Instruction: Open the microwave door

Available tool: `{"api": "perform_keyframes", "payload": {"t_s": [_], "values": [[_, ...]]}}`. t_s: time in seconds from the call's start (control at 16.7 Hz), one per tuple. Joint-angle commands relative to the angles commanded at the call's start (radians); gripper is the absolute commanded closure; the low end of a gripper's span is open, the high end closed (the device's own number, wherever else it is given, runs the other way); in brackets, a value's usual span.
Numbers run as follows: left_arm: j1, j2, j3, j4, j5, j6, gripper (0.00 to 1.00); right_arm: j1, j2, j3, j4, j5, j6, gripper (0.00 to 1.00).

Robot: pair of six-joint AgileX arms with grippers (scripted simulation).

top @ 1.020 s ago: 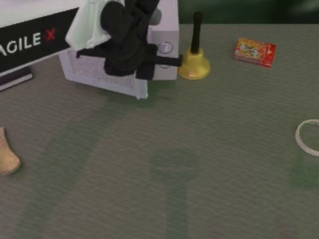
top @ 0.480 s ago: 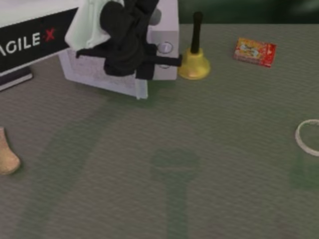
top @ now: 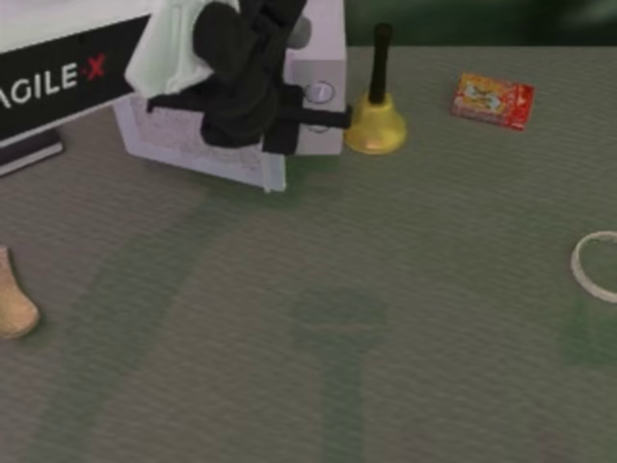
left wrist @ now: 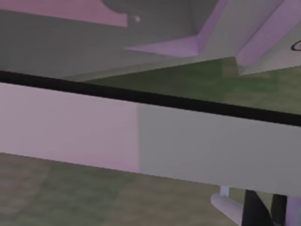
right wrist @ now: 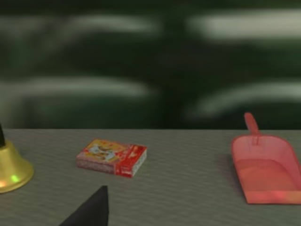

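The white microwave (top: 323, 58) stands at the table's back left. Its door (top: 183, 145), with the speckled grey window, stands ajar, its handle edge swung out toward the table's front. My left gripper (top: 280, 135) hangs over that edge. In the left wrist view its black fingers (left wrist: 254, 209) are shut on the thin white bar handle (left wrist: 230, 207) below the door (left wrist: 211, 141). Green table shows between the door and the microwave's cavity (left wrist: 94, 42). My right gripper (right wrist: 94, 209) is out of the top view and far from the microwave.
A golden bell (top: 374, 121) with a black handle stands right beside the microwave's knob panel. Further right lies a red card box (top: 492, 99). A white ring (top: 596, 265) lies at the right edge, a tan object (top: 14, 309) at the left. A red dustpan (right wrist: 265, 172) lies beyond the box.
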Motion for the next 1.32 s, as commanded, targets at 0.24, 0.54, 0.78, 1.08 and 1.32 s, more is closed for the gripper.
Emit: {"api": "perform_keyframes", "payload": {"t_s": [0.24,0.54,0.78,1.08,1.32], "values": [[0.000,0.000,0.000,0.000,0.000,0.000,1.00,0.000,0.000,0.000,0.000,0.000,0.000,0.00],[0.006,-0.034,-0.048,0.021,0.028,0.044,1.00,0.000,0.000,0.000,0.000,0.000,0.000,0.00],[0.023,-0.082,-0.115,0.047,0.062,0.113,1.00,0.000,0.000,0.000,0.000,0.000,0.000,0.00],[0.024,-0.086,-0.118,0.049,0.065,0.117,1.00,0.000,0.000,0.000,0.000,0.000,0.000,0.00],[0.024,-0.086,-0.118,0.049,0.065,0.117,1.00,0.000,0.000,0.000,0.000,0.000,0.000,0.00]]}}
